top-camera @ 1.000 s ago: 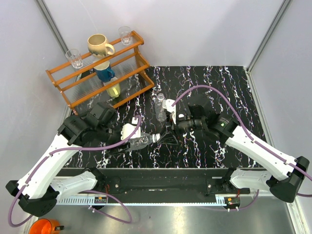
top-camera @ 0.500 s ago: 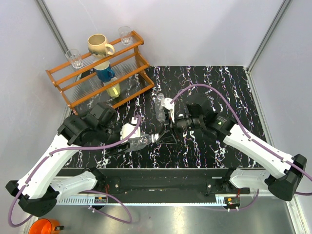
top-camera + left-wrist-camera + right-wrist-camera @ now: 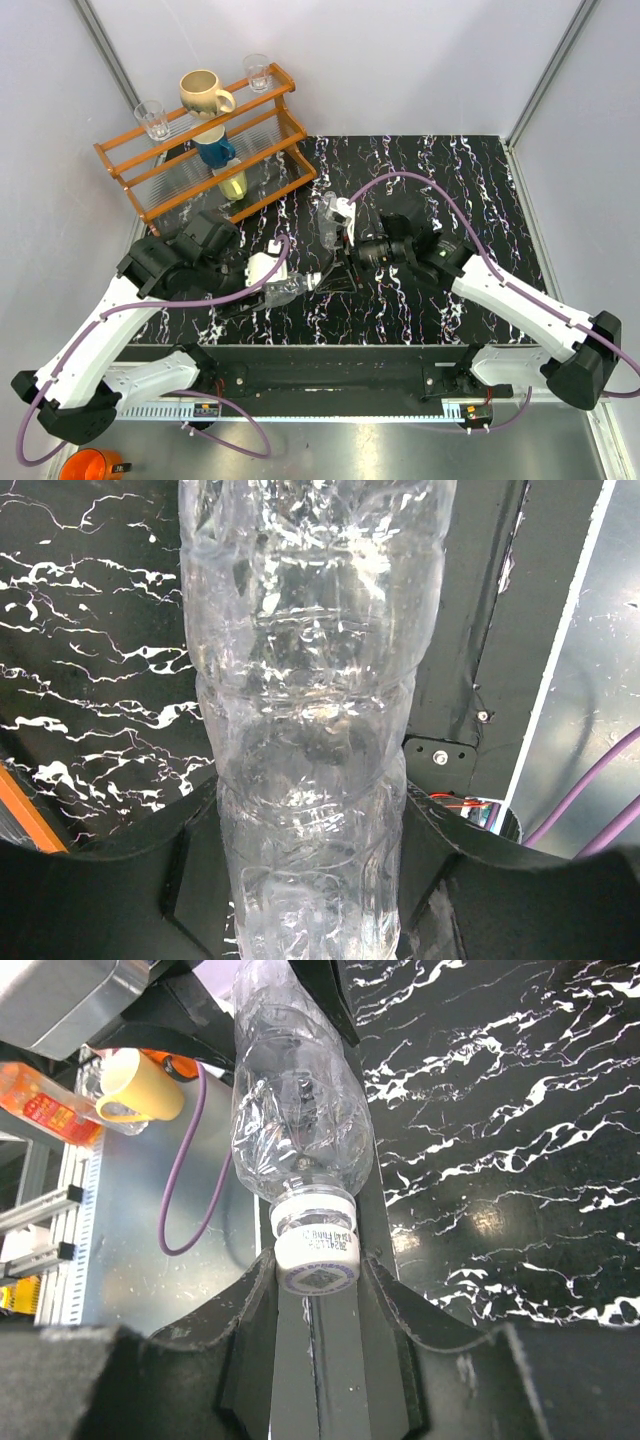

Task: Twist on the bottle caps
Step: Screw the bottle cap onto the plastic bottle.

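On the bottle (image 3: 310,680) (in left gripper (image 3: 300,865)), right gripper (image 3: 317,1272) pinches cap (image 3: 317,1255).

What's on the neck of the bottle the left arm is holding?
A white cap sits on the bottle's neck, between the right gripper's fingers. It covers the threads, so how tight it is cannot be seen.

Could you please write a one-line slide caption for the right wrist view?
The right gripper pinches the white cap seated on the neck of the clear ribbed bottle.

Bare tabletop (image 3: 450,170) at far right; upright bottle (image 3: 325,226) and wooden rack (image 3: 265,150) at far left.
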